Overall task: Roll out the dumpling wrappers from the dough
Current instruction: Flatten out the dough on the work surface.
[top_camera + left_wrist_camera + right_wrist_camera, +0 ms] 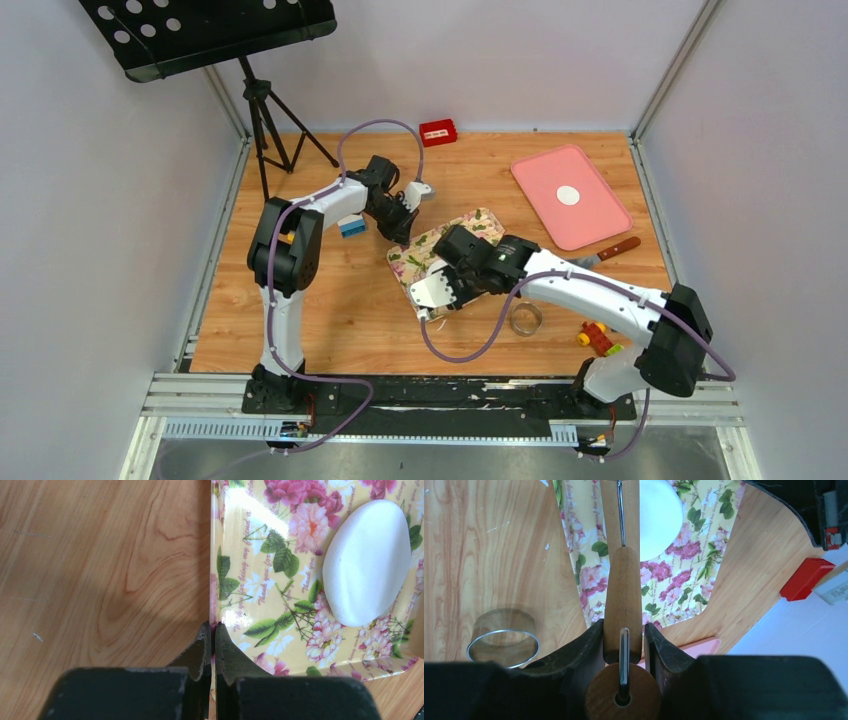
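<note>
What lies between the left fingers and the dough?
Only bare flowered tray, in the left wrist view; the left fingers pinch the tray's edge, and the dough lies farther in.

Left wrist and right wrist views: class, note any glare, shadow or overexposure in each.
Left wrist view: glare patches on the glossy floral tray, soft shadow over the wooden table. Right wrist view: the dough is washed-out white; the wooden roller looks sharp.
</note>
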`<state>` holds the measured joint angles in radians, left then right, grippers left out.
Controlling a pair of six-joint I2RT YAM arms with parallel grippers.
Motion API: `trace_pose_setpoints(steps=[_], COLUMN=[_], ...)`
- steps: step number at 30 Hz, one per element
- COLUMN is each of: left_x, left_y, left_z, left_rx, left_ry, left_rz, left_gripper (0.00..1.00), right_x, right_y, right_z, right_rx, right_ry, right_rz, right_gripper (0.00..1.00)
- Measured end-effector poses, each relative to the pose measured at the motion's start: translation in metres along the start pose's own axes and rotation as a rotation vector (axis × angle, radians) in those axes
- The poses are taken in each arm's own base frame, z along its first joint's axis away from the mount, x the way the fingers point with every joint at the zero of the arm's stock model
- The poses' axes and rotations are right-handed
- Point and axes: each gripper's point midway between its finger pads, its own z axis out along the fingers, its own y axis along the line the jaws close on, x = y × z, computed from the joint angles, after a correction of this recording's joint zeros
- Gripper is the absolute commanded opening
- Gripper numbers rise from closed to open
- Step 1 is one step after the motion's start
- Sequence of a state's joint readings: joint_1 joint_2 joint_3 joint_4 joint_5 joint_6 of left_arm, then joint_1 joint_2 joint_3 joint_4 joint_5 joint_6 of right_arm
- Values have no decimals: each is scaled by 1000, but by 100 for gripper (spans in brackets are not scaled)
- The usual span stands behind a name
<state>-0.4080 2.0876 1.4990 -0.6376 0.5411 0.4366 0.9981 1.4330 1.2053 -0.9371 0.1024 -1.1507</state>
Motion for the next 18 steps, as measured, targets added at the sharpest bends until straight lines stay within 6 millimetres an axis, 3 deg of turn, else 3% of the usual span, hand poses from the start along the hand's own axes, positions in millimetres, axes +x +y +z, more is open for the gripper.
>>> trace_pose_setpoints(steps=[6,18], left_x=[0,0], left_y=[0,0], left_z=[0,0], left_rx=[0,0], left_ry=[0,0], left_rz=[0,0], left_gripper=[0,0], right_x=[6,7], right_y=[10,-8], right_z=[28,43], right_rx=[-27,61], right_ry=[35,51], right_rz=[-14,-19], right_gripper=[0,0])
